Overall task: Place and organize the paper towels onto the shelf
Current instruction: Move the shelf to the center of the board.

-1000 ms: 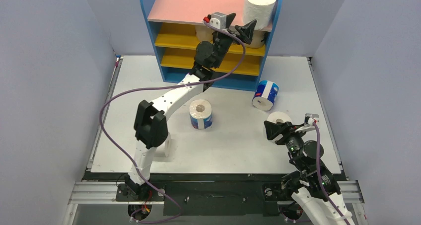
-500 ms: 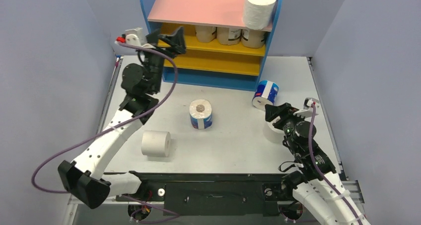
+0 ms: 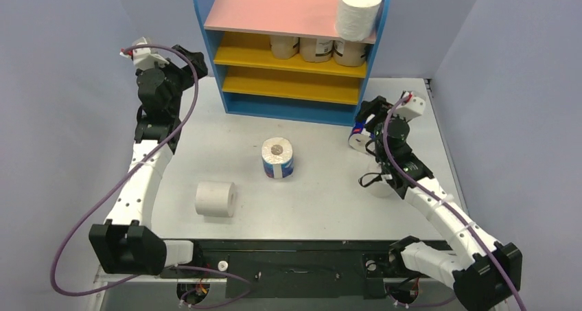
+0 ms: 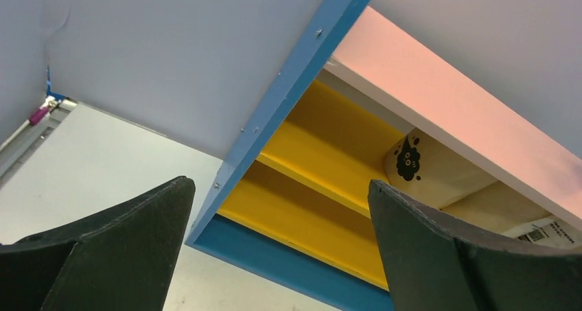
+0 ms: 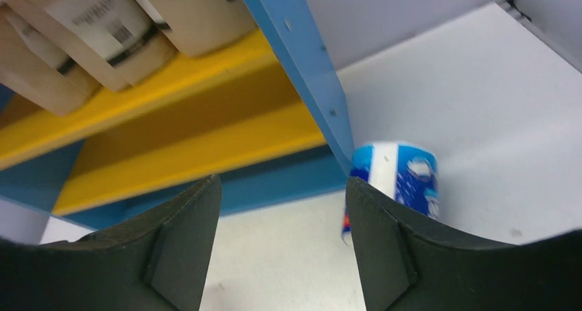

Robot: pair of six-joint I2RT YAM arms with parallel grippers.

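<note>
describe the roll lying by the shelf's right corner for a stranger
Start at the blue-sided shelf. By its right front corner a blue-and-white roll lies on the table. It is on its side; the other printed roll stands upright mid-table.

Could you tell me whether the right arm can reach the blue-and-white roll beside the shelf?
Probably yes: the right gripper hovers open and empty just before the blue-and-white roll; the shelf's side panel and a white roll stand close to it.

I see the shelf bearing an upright white roll on its pink top, three tan rolls on the upper yellow board; a blue-printed roll stands before it.
</note>
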